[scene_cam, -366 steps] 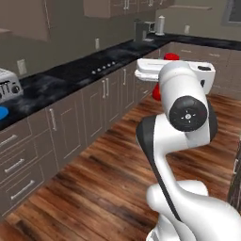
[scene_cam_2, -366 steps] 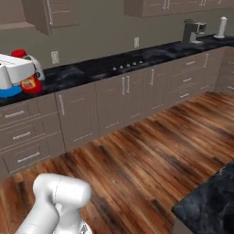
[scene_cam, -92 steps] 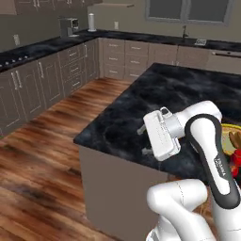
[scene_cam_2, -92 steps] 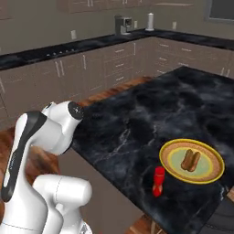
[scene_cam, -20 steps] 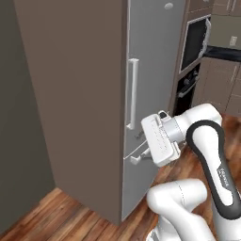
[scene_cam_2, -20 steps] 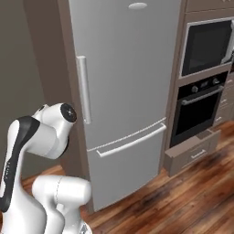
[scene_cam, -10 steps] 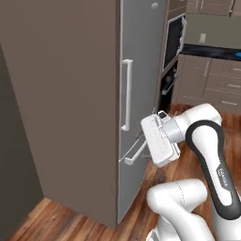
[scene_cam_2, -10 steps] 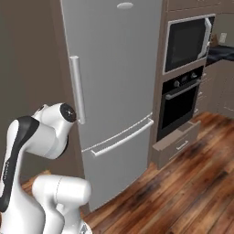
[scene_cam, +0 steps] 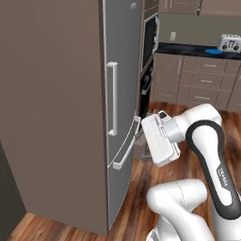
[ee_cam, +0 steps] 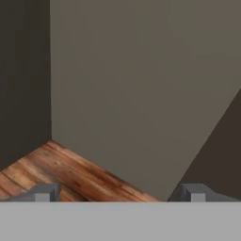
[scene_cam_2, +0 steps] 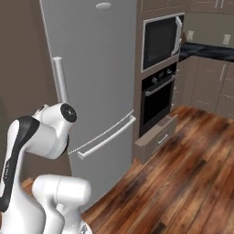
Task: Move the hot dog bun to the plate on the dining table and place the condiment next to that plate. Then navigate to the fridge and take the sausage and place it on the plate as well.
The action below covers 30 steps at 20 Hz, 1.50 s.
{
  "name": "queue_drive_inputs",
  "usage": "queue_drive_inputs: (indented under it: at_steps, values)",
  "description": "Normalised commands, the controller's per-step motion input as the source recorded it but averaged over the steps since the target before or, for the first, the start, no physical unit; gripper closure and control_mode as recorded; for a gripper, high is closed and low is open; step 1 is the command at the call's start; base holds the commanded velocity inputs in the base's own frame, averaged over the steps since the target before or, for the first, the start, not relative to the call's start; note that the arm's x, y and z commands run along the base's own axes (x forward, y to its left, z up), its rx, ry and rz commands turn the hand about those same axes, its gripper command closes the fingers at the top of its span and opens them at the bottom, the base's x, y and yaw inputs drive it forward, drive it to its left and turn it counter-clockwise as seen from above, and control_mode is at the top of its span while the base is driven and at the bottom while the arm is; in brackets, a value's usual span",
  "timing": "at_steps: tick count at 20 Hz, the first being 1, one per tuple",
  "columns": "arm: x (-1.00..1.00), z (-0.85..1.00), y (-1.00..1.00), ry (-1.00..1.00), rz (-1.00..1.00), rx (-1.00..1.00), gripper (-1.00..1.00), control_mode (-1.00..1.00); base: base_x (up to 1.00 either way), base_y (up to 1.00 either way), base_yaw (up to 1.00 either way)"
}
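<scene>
Kitchen, closed fridge [scene_cam: 120, 94] ahead, gripper [ee_cam: 120, 192] — fingers wide (nothing held), wood floor [scene_cam_2: 183, 173].

Small dark lettering on the arm [scene_cam: 221, 175], too blurred to read

There is one fridge [scene_cam_2: 98, 82] with two handles, one upright and one across. Beside it stand one microwave [scene_cam_2: 161, 40] and one oven [scene_cam_2: 157, 98]. On the counter [scene_cam: 197, 48] stands one toaster [scene_cam: 230, 43].

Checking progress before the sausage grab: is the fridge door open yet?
No, the fridge door sits flush and closed, its handle untouched.
</scene>
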Motion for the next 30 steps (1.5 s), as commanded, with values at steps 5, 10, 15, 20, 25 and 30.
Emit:
queue_drive_inputs:
  at_steps: [5, 10, 15, 20, 25, 30]
  values:
    - [0.17, 0.0, 0.07, -0.04, -0.09, -0.01, -1.0, -1.0, 0.08, 0.14, -0.15]
    - [0.47, 0.0, 0.02, -0.13, -0.15, 0.0, -1.0, -1.0, 0.0, 0.0, 0.0]
    - [0.53, 0.0, -0.5, -0.21, 0.01, 0.05, -1.0, -1.0, 0.0, 0.0, 0.0]
    - [0.82, 0.0, -0.33, -0.12, 0.02, 0.08, -1.0, -1.0, 0.0, 0.0, 0.0]
    - [0.93, 0.0, 0.25, 0.0, -0.12, 0.0, -1.0, -1.0, 0.0, 0.0, 0.0]
    - [0.78, 0.0, 0.13, 0.0, -0.11, 0.01, -1.0, -1.0, 0.0, 0.0, 0.0]
